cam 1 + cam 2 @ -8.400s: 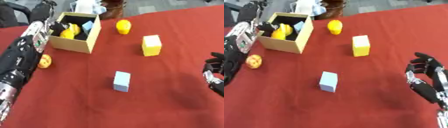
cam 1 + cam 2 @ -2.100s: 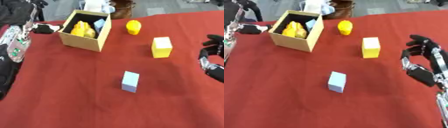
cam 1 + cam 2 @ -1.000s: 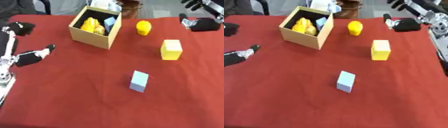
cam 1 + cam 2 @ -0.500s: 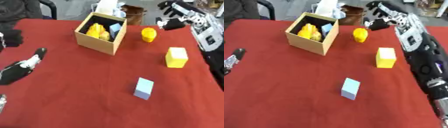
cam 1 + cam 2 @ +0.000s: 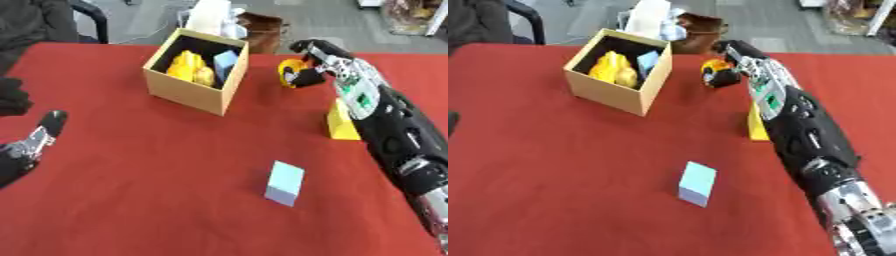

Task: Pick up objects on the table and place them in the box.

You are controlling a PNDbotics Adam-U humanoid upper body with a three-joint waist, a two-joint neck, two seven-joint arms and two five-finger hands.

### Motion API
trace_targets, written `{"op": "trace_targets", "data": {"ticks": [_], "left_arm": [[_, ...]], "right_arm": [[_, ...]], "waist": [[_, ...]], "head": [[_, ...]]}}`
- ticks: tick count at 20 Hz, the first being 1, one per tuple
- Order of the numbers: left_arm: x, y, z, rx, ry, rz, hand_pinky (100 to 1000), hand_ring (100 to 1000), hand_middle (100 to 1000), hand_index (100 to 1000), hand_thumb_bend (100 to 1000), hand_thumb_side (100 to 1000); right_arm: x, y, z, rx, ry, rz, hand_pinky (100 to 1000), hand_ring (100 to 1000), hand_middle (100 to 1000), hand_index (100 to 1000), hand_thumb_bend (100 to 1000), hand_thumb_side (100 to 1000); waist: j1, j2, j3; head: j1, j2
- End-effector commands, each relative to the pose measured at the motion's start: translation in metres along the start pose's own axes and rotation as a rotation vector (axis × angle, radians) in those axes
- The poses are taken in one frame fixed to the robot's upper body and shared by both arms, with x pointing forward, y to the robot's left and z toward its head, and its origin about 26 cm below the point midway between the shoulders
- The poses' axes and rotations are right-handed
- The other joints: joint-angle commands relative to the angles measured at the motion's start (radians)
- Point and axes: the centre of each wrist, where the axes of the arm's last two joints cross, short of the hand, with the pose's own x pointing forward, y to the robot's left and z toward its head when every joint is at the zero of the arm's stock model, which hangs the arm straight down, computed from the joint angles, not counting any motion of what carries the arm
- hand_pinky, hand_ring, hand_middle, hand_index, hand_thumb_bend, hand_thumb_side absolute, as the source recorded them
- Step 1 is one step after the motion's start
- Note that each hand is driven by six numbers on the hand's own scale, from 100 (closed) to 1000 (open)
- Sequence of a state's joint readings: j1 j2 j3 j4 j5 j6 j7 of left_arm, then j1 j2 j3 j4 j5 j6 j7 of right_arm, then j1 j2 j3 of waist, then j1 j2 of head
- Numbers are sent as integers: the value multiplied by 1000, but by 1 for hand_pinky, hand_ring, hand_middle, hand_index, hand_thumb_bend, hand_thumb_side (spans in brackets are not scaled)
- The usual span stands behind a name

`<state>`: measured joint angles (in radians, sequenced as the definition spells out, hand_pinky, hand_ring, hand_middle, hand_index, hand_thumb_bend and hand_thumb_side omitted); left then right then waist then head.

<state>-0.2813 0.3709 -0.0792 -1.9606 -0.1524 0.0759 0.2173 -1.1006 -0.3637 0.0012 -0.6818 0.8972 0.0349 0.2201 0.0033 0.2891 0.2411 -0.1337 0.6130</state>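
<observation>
An open cardboard box [image 5: 194,89] stands at the far left of the red table and holds yellow items [image 5: 192,68] and a light blue piece. Just right of it lies a yellow round object [image 5: 288,70]; my right hand [image 5: 317,56] is over it, fingers arched across its top and thumb at its side. A yellow block [image 5: 339,124] sits partly hidden behind my right forearm. Nearer me, a light blue block [image 5: 284,183] lies by itself. My left hand [image 5: 31,144] hovers at the lower left edge with its fingers extended, holding nothing.
Behind the box, past the table's far edge, stand a white object [image 5: 210,16] and a brown bag [image 5: 261,27]. A dark chair [image 5: 91,14] is at the far left corner. My right forearm [image 5: 802,130] lies along the table's right side.
My right hand has come down from the far right onto the yellow round object and curled round it. The left hand has moved toward the lower left edge. The camera has also shifted.
</observation>
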Motion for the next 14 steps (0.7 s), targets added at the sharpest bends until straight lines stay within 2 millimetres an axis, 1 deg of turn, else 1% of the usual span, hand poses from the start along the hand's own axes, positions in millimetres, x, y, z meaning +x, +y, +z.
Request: {"op": "trace_targets", "data": {"ticks": [1,2,6,7,8,9,10,11,12,13,14], "left_arm": [[4,3,-1,-1,-16,5,660,605,557,711,600,369],[3,3,-1,-2,-13,5,660,605,557,711,599,370],[2,2,1,-3,-7,7,660,603,556,712,595,372],[2,1,1,-5,-4,9,660,602,554,712,588,375],[1,0,1,-7,-1,11,660,602,554,712,587,376],[1,0,1,-9,1,11,660,602,553,712,585,376],[1,-1,2,-10,4,10,660,601,553,712,585,376],[0,-1,2,-11,7,9,659,600,552,711,582,376],[0,-1,2,-11,10,9,659,600,552,711,581,376],[-1,-1,3,-11,12,8,659,599,551,711,581,377],[-1,-1,3,-12,14,8,659,599,551,711,580,377]], "right_arm": [[-9,-2,-4,-37,42,45,801,844,896,925,100,293],[-13,2,-5,-35,55,55,796,837,889,923,100,300],[-22,19,-6,-45,69,104,785,811,847,904,100,268],[-20,18,-7,-66,65,114,734,729,660,785,100,100],[-18,13,-7,-100,60,119,725,712,625,755,100,100],[-15,8,-7,-139,55,121,697,659,528,667,100,100],[-11,1,-7,-181,48,119,690,648,513,652,100,100],[-7,-4,-7,-220,40,116,664,610,447,575,100,100],[-2,-11,-7,-261,27,109,663,609,443,571,100,100],[1,-15,-7,-294,18,104,657,600,415,541,100,100],[6,-19,-7,-326,1,102,657,600,412,539,100,100]], "waist": [[-10,-3,5],[-9,-3,6],[-7,-2,8],[-7,-2,11],[-6,-2,13],[-6,-2,13],[-6,-3,14],[-6,-4,14],[-6,-5,13],[-6,-6,13],[-6,-7,13]], "head": [[-11,-19],[-13,-19],[-17,-20],[-19,-21],[-20,-22],[-22,-22],[-23,-23],[-24,-23],[-25,-23],[-26,-23],[-28,-22]]}}
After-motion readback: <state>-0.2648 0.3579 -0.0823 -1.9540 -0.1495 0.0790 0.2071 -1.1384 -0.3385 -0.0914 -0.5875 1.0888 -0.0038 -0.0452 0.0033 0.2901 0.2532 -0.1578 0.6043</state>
